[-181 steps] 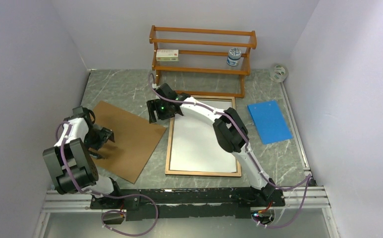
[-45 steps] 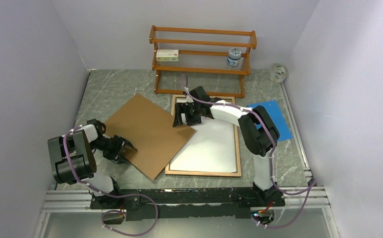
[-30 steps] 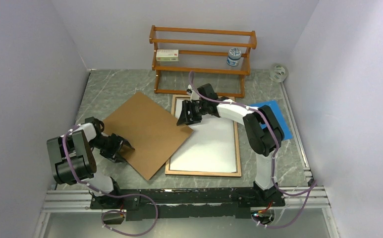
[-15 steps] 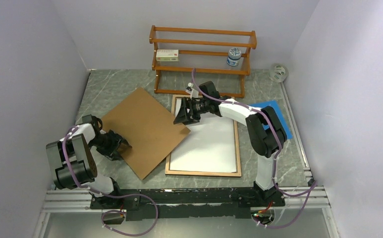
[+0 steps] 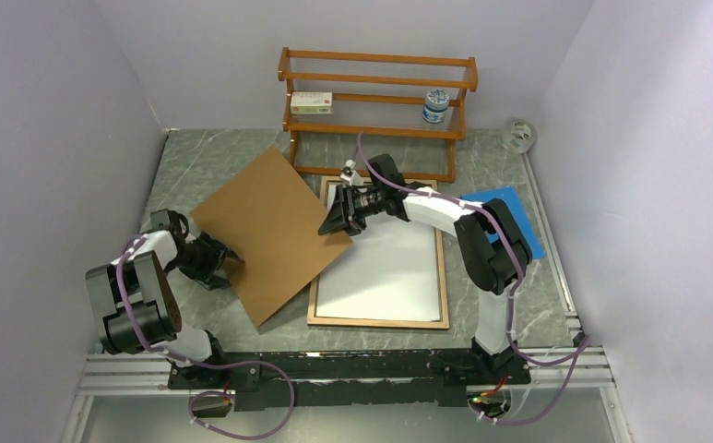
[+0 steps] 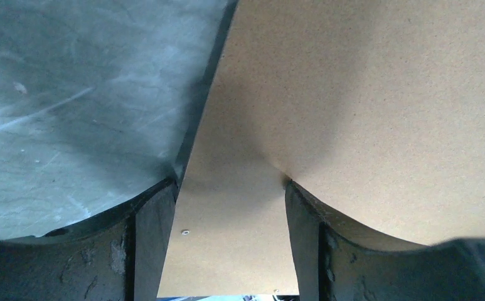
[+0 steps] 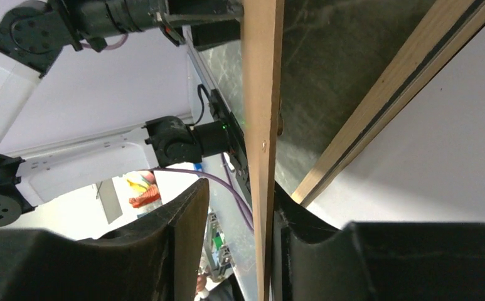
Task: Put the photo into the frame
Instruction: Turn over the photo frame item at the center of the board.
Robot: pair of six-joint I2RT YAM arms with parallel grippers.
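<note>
The frame [image 5: 314, 277] lies back-up on the table, its thin wood-brown border around the photo [image 5: 394, 272], which lies white side up inside it. A brown backing board [image 5: 265, 226] is tilted, its right corner over the frame's left edge. My right gripper [image 5: 338, 221] straddles that corner. In the right wrist view the board [image 7: 261, 94] stands edge-on between the open jaws [image 7: 239, 191], touching the right finger [image 7: 290, 238], with the frame border [image 7: 384, 106] beside it. My left gripper [image 5: 216, 263] is open against the board's lower left edge, and the board's face [image 6: 352, 94] spans its jaws [image 6: 229, 185].
A wooden shelf rack [image 5: 377, 129] stands at the back, with a small box [image 5: 311, 102] and a jar [image 5: 435, 106] on it. A blue sheet [image 5: 514, 217] lies right of the frame, and a tape roll [image 5: 518, 136] lies at the back right. Walls close in on three sides.
The board has swung and slid to the right, covering part of the photo. Both grippers have moved with it, the left one away from the left wall.
</note>
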